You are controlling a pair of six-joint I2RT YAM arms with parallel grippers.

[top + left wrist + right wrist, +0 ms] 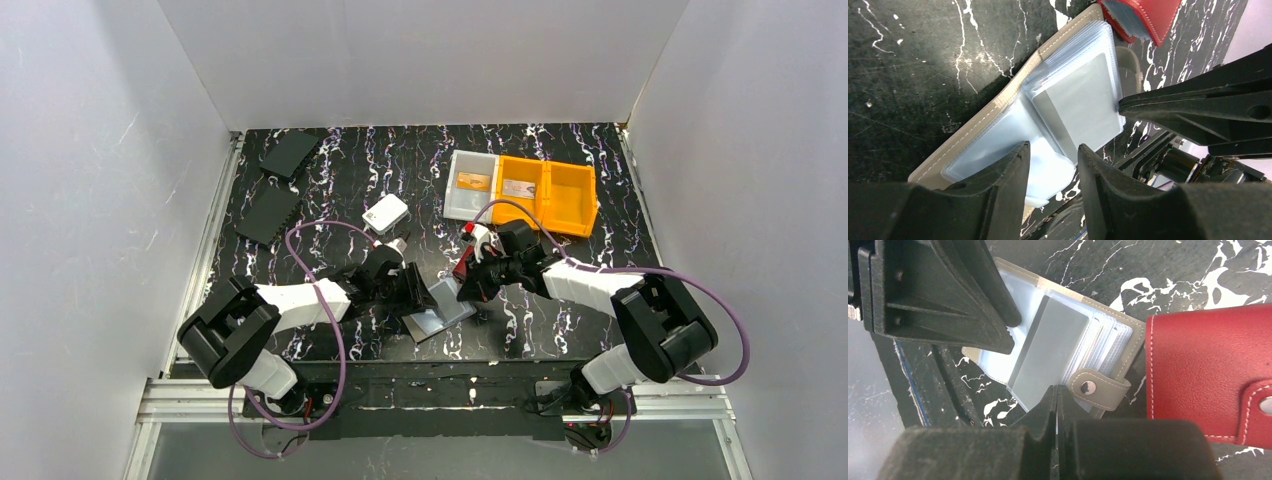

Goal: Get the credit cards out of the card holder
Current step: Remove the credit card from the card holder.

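We are looking at the card holder (440, 322) lying open on the table (400, 160), near the front edge and between the two arms. Its clear sleeves are fanning out, and a silvery-grey card (1048, 355) is showing in the topmost one. The right tool (1056, 390) is closed, its tips meeting at the card's near edge. We cannot tell whether the edge is being pinched between them. The left tool (1053, 150) is standing partly open, its two fingers bearing down on the sleeves of the holder's other half. A red wallet (1198, 370) is lying just beside the holder's snap tab. Farther back, a small white box (385, 213) is sitting near the middle of the table. An orange bin (550, 190) is standing toward the right, and two black panels (290, 153) are resting at the far left.
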